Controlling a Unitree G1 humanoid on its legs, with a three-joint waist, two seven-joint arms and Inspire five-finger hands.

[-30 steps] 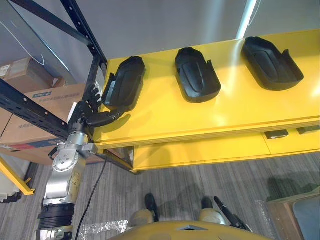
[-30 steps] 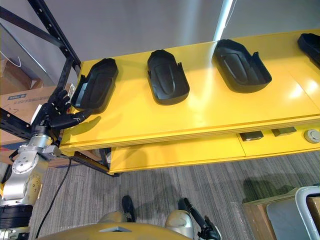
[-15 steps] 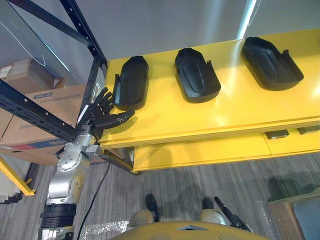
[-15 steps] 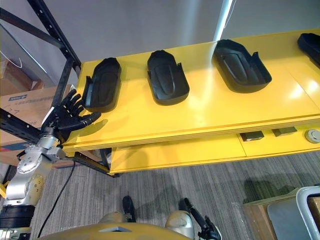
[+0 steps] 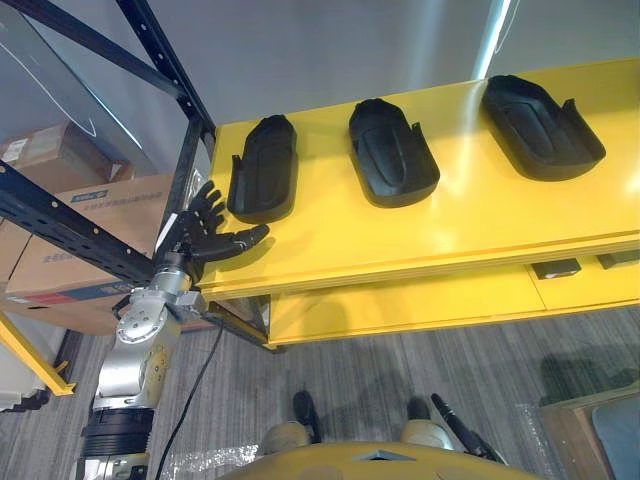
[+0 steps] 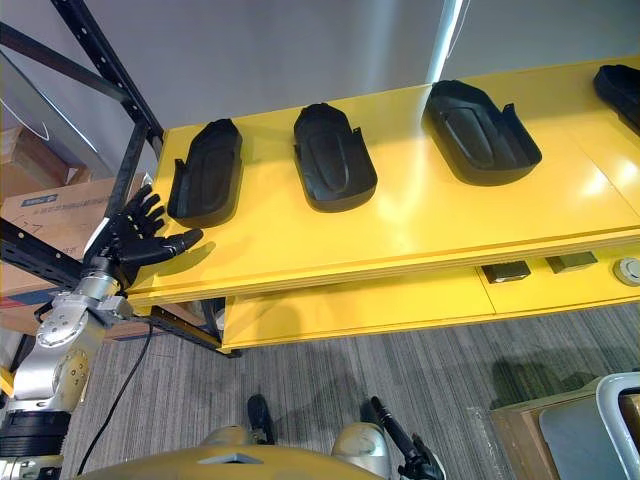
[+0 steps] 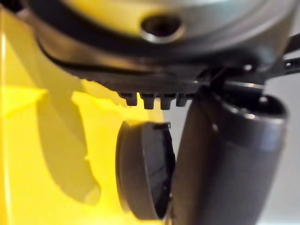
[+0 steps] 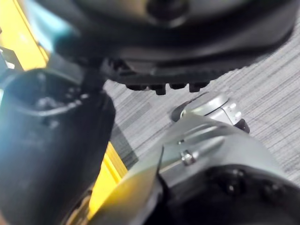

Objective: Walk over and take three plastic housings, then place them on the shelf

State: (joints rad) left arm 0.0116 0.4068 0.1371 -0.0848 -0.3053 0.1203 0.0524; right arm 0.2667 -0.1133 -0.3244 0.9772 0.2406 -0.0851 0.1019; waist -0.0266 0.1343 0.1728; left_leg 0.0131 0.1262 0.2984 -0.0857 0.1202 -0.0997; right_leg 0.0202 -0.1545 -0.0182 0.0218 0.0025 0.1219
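Grey carpet (image 5: 400, 365) lies nearest you at the bottom of the frame, with a boxed bin (image 6: 590, 430) in the lower right corner, well apart from the work. Your right hand (image 8: 197, 56) shows in its own wrist view above that carpet; it is open, not clenched. Up the left side, your left hand (image 5: 205, 240) sits at the front left corner of the yellow shelf (image 5: 450, 235), released and spread wide, holding nothing. A second ago it had the left housing (image 5: 265, 180) tipped up on its edge; since then the hand has let go and drawn back a little, and that housing now lies flat, just beside the hand but not touching it. The middle housing (image 5: 392, 152) and the right housing (image 5: 542, 125) have not moved; all three lie in a row along the shelf with bare yellow gaps between them and a broad bare strip along the front edge. A fourth housing (image 6: 622, 90) peeks in at the far right edge of the right eye view. Close on the left of your hand, a black rack upright (image 5: 185, 165) stands, with cardboard boxes (image 5: 90, 215) behind it, so room there is tight. Below the shelf's front edge a lower yellow tier (image 5: 400, 305) juts out. A grey wall (image 5: 330, 50) closes the top of the frame.
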